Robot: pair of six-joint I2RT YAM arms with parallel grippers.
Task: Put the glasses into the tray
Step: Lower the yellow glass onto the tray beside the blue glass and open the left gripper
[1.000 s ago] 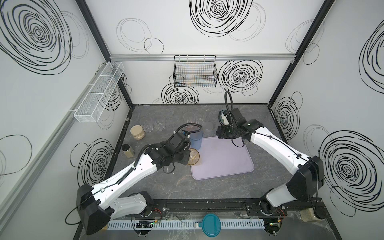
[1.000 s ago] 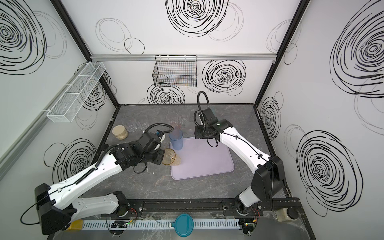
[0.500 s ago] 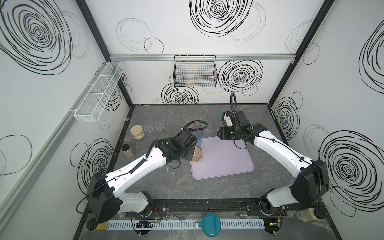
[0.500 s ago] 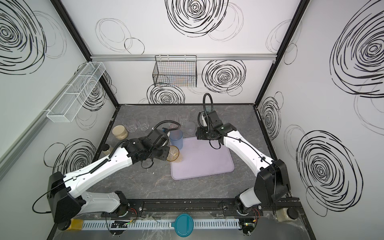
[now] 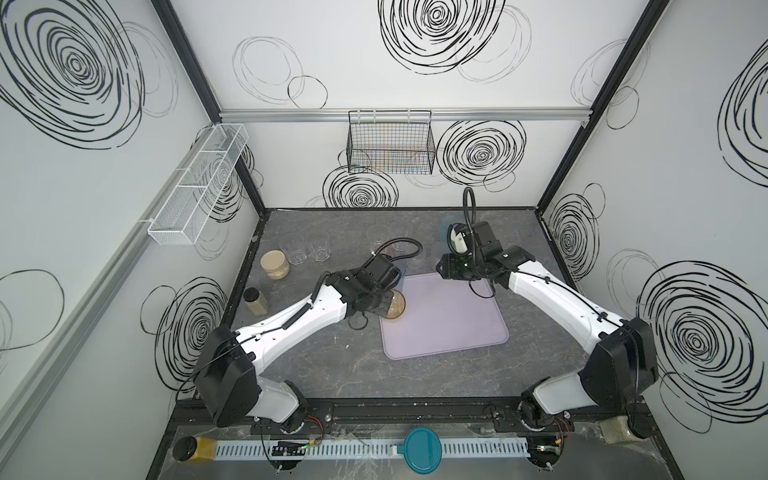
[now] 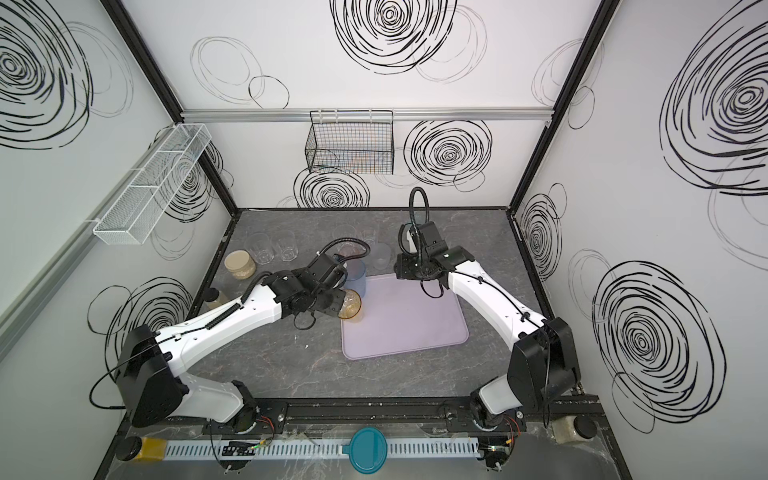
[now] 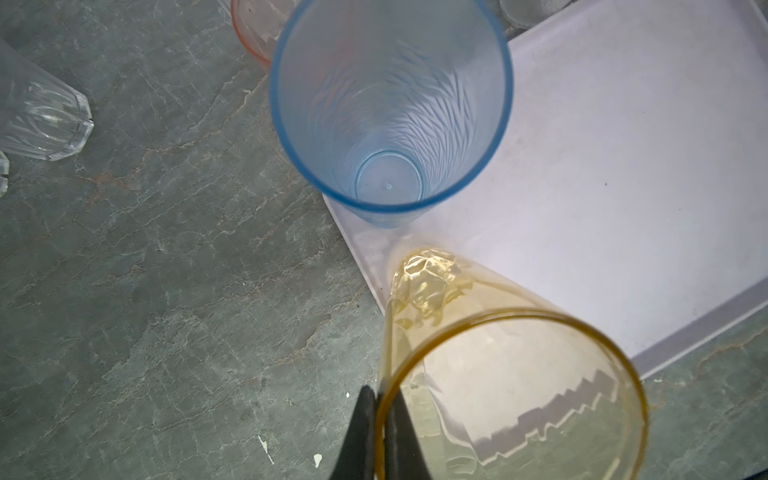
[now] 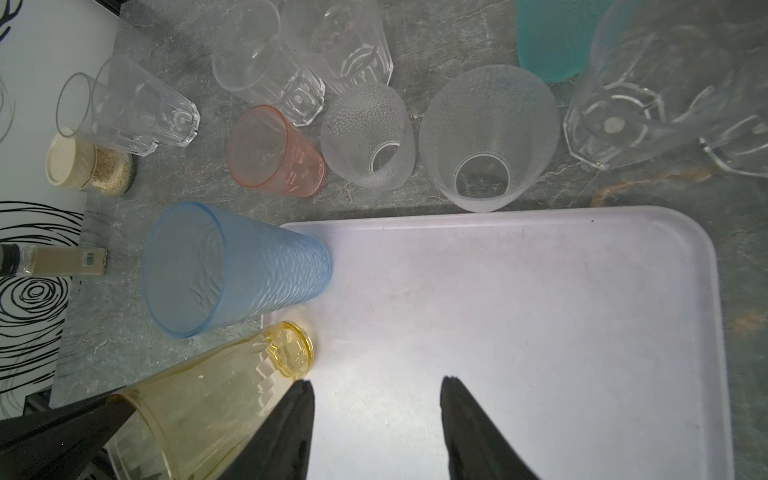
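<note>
My left gripper [image 7: 380, 390] is shut on the rim of an amber glass [image 7: 511, 395], one finger inside and one outside. The glass's base is at the left edge of the lilac tray [image 5: 453, 324]; I cannot tell whether it touches. In both top views the amber glass [image 6: 351, 306] is over the tray's left edge. A tall blue glass [image 8: 232, 270] stands at the tray's far left corner. My right gripper [image 8: 376, 380] hangs open over the tray's far edge with nothing between its fingers. Pink [image 8: 274, 151], frosted [image 8: 486, 137], teal [image 8: 552, 37] and clear glasses [image 8: 141, 108] stand behind the tray.
Two clear glasses [image 5: 295, 249] and a lidded jar [image 5: 275, 264] stand at the far left, with a smaller jar [image 5: 255, 301] near the left wall. A black wire basket [image 5: 390, 147] hangs on the back wall. A round teal lid [image 5: 424, 449] lies on the front rail.
My left arm has carried the amber glass a little to the right, up to the tray's left edge. The right gripper has drifted slightly to the right, still open.
</note>
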